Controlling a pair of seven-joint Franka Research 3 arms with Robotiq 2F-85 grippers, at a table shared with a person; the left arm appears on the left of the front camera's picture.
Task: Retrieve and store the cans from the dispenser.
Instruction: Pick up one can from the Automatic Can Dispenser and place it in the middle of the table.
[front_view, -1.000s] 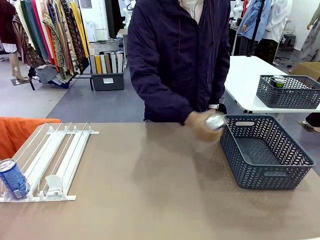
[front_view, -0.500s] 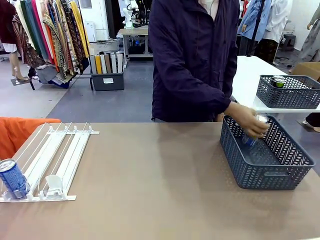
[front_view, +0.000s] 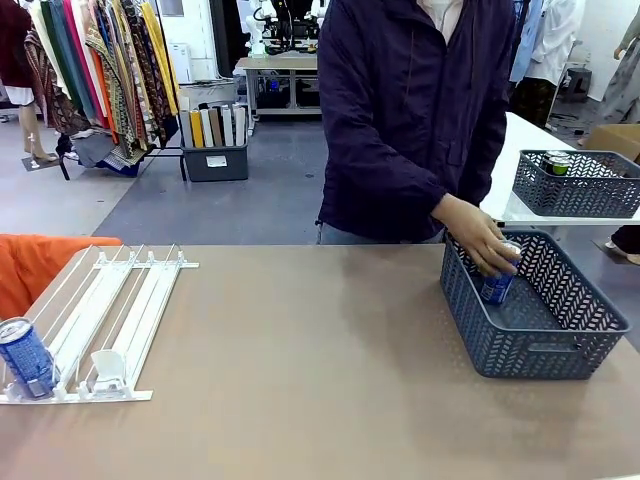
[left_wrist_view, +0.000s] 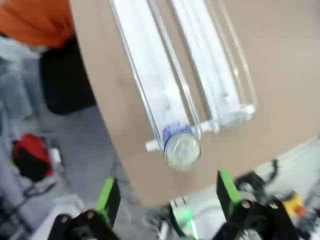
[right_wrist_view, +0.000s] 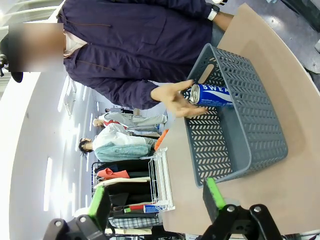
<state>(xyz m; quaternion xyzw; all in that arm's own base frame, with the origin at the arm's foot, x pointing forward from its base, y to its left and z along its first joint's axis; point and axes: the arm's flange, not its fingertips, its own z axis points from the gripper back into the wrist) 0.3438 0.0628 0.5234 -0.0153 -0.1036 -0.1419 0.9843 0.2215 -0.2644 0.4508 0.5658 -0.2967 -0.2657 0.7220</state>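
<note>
At table (left_wrist_view: 280, 75) edge, left hand (left_wrist_view: 166, 192) spread above can (left_wrist_view: 182, 150) in dispenser (left_wrist_view: 160, 90); right hand (right_wrist_view: 155, 192) spread.

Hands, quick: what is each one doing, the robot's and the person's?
Left hand: open, empty.
Right hand: open, empty.
Person's hand: holding a blue can in the grey basket.

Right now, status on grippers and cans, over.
Left gripper jaws open above blue can in dispenser. Right gripper jaws open. Person's hand holds second can in basket.
</note>
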